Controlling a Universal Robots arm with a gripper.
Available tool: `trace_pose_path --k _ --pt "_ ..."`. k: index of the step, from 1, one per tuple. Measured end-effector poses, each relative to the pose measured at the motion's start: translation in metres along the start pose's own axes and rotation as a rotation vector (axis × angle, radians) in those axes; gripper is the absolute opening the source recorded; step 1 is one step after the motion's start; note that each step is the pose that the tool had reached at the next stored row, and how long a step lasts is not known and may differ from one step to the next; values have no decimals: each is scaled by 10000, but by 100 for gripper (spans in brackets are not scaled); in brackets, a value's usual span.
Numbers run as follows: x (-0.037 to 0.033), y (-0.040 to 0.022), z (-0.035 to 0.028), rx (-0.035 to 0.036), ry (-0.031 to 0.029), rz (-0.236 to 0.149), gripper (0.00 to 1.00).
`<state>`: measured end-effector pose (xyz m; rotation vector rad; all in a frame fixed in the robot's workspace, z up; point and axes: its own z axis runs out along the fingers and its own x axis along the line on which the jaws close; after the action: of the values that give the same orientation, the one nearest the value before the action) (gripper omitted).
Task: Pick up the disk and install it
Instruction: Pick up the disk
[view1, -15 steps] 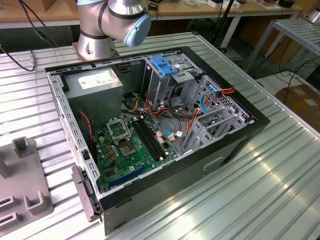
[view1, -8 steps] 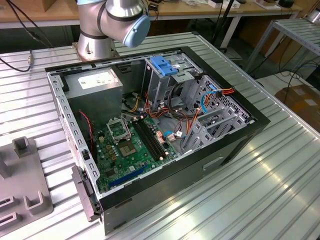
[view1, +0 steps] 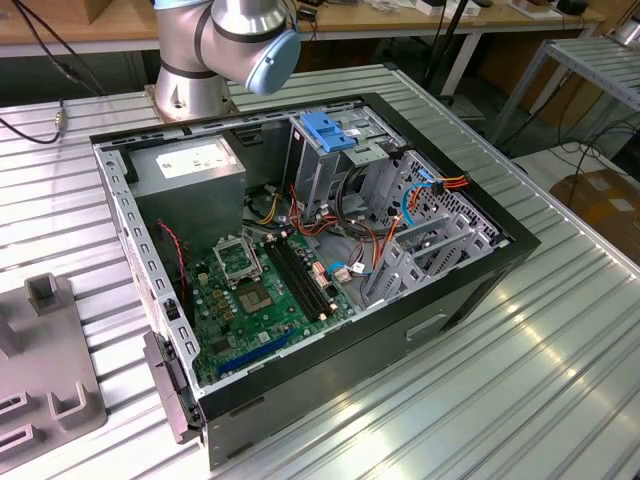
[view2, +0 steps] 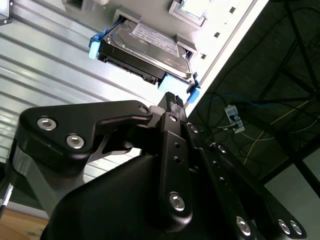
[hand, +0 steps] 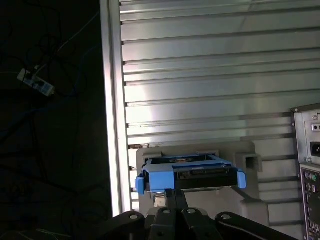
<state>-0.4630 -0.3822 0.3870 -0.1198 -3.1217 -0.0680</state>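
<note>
The black gripper (view2: 171, 100), fully closed, is close to the flat grey-metal disk with blue plastic side rails (view2: 147, 47).
The open black computer case (view1: 470, 290) holds a green motherboard (view1: 255, 290). The disk sits in a grey cradle (hand: 250, 160) at the ribbed metal worktop's (hand: 200, 75) edge, just ahead of the gripper.

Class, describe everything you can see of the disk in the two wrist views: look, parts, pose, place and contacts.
The disk is a flat, rectangular grey-metal hard drive with a pale label on its face and bright blue plastic rails at its sides. In both wrist views it stands on edge in a grey holder on the ribbed metal table, near the table's edge. The gripper hovers close to one end; contact cannot be told.
</note>
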Motion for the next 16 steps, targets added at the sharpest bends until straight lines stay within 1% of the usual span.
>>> trace_pose_path --k 6,9,11,12,13,16 --pt "1 0 0 0 0 -2 10" --pt "1 0 0 4 9 -197 10" --pt "2 0 1 9 22 -533 10" --pt "1 0 0 16 38 -871 10" --pt "1 0 0 21 48 -1122 10" --pt "1 0 0 32 74 -1722 10"
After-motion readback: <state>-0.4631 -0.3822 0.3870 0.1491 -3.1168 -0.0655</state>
